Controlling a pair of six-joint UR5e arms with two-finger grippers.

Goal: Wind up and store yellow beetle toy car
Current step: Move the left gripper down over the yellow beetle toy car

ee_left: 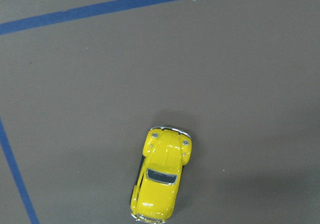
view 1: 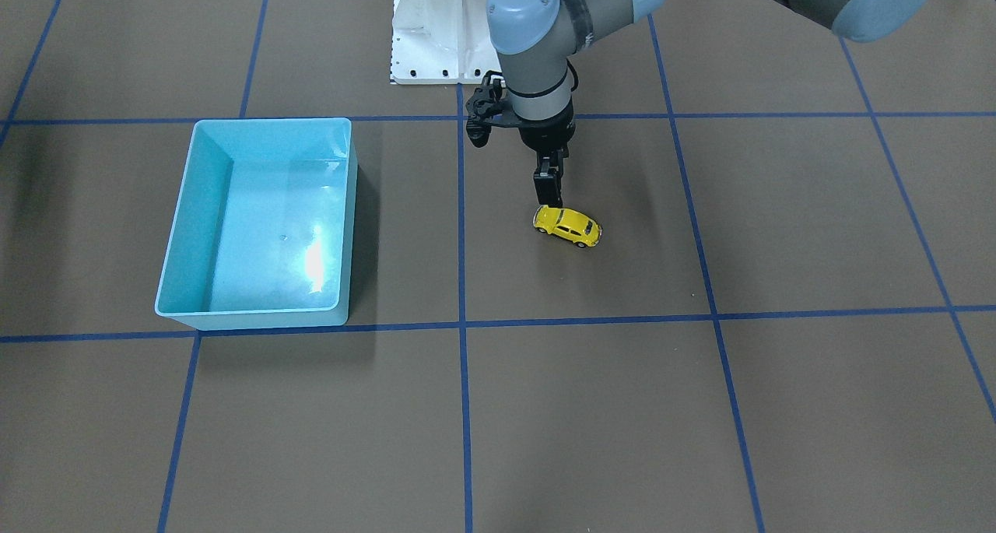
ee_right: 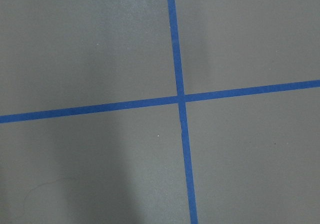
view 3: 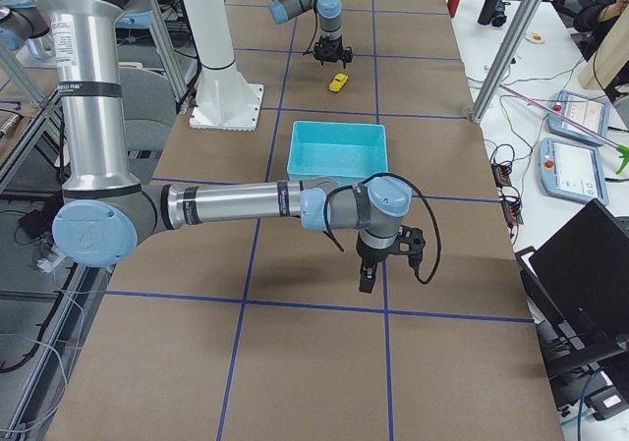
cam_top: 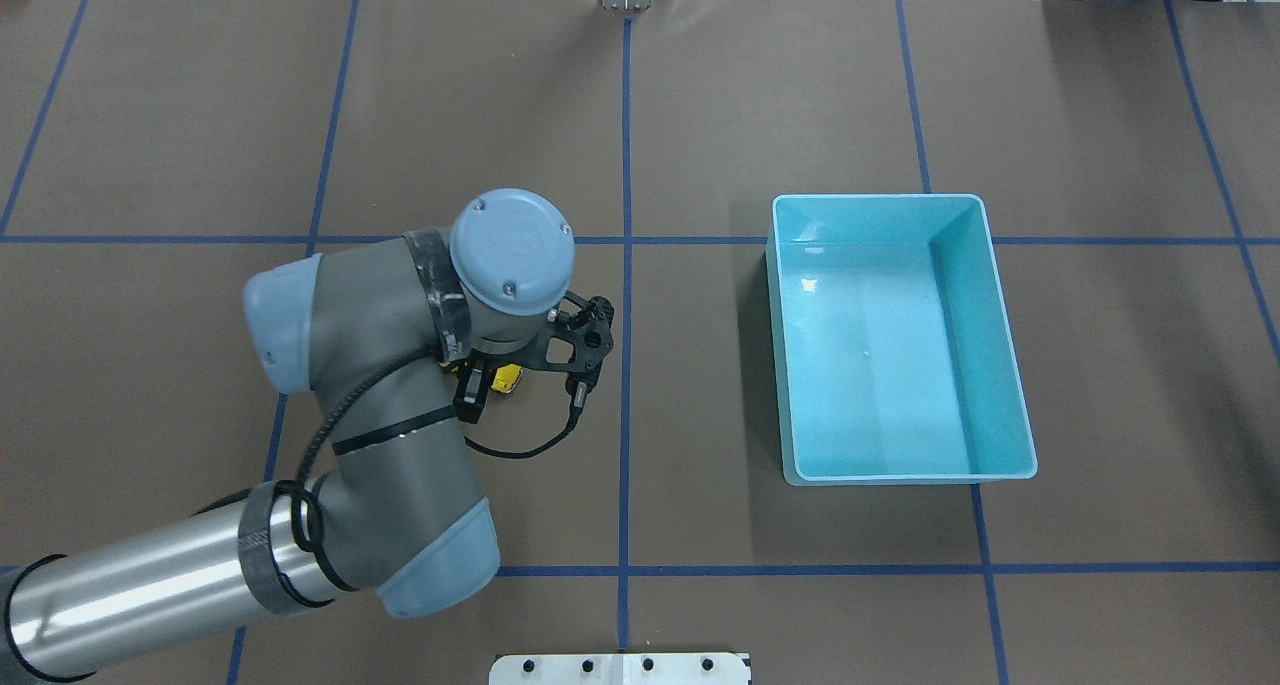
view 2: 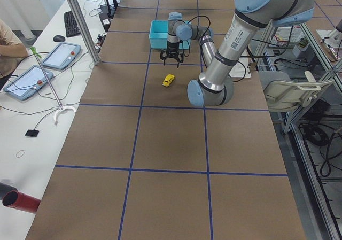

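The small shiny yellow beetle toy car (view 1: 568,226) sits on its wheels on the brown paper table top (view 1: 591,408). It is well away from the big turquoise plastic bin (view 1: 257,317), which has nothing in it. The left gripper (view 2: 172,63) hangs over the car with its two fingers spread wide, and it does not seem to touch the car. In the left wrist view the car is low in the picture. So I think the gripper should slide until the car is right under it, then put one finger on each side. The car is tiny and slippery, so squeeze softly but firmly. To wind it, I think it should be pulled backward with its wheels pressed on the paper, then held tight or it may zoom off. The right gripper (view 3: 367,282) is on the far side of the bin, and it is wide open. Blue tape lines (view 1: 464,408) make big squares on the paper. Beside the table are desks with tablets (view 2: 60,55) and a laptop (view 3: 590,274).
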